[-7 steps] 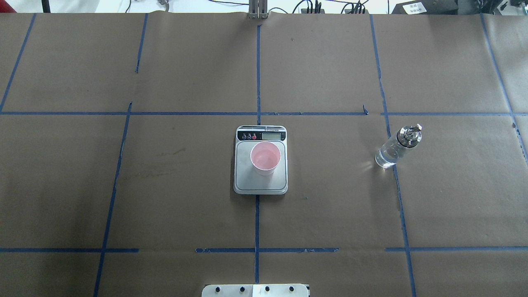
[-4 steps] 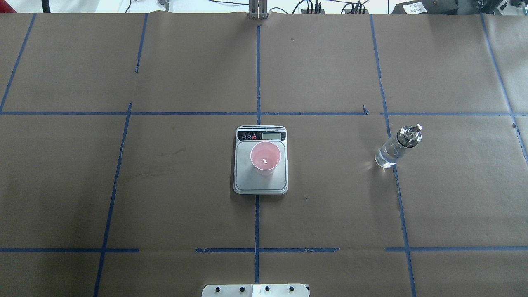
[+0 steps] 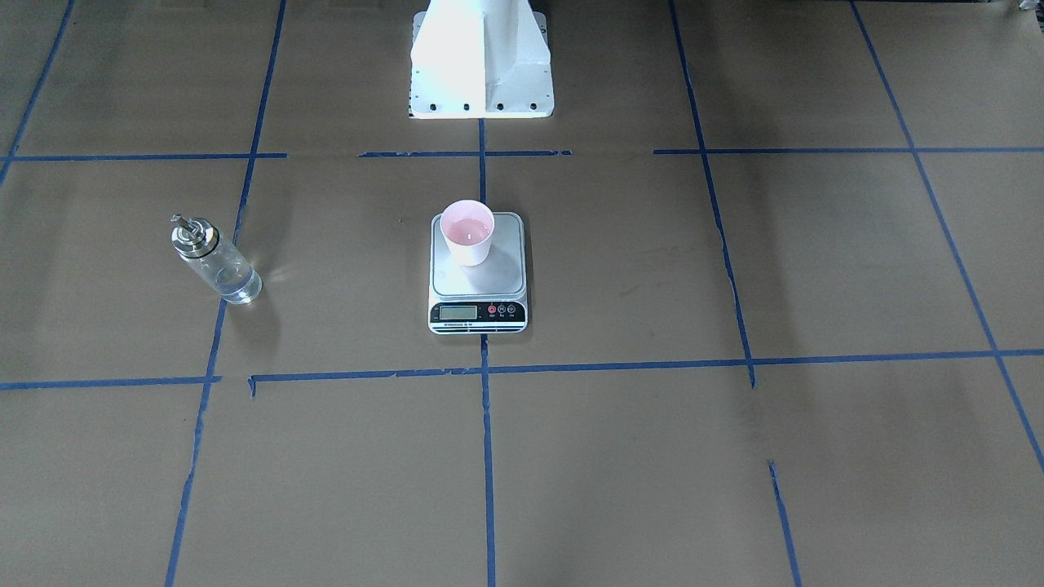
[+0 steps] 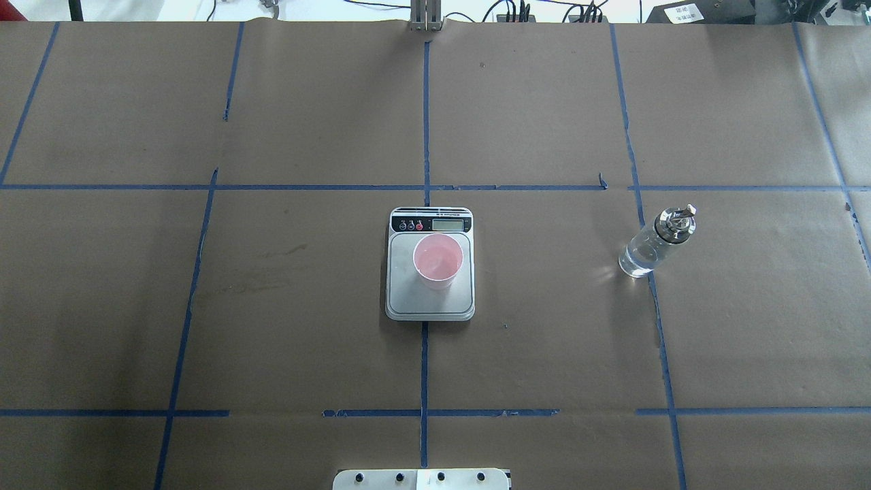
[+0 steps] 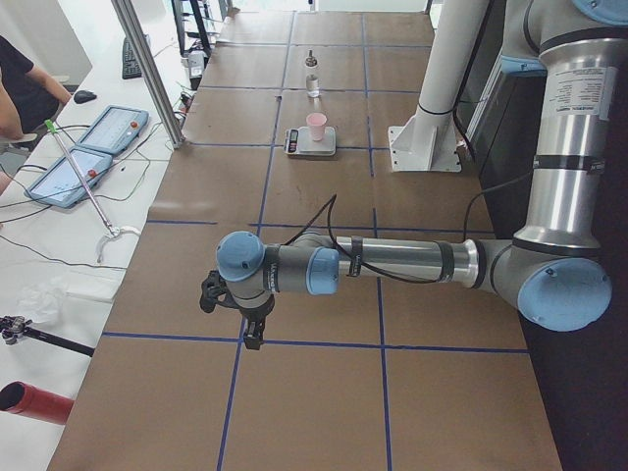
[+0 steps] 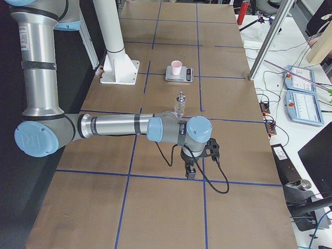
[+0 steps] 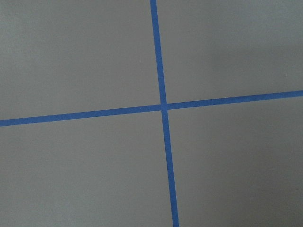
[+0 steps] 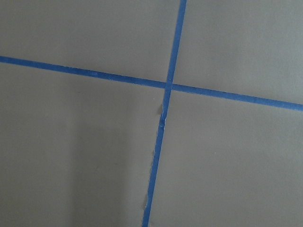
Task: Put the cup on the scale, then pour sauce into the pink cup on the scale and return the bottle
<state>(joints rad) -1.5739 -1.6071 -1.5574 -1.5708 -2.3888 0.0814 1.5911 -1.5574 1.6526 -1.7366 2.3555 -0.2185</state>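
Only side views show the left gripper point(image 5: 251, 332) and right gripper point(image 6: 190, 173), so how far their jaws are open cannot be told. The cup point(image 4: 438, 260) stands on the scale point(image 4: 408, 294).

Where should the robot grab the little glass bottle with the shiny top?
Probably around the round body of the clear glass bottle, below its silver collar, coming in level from the side. It stands upright, and the spout on top leaves nothing flat to pinch.

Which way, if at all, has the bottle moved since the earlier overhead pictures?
No. The bottle has not moved: its base stays on the same blue tape line.
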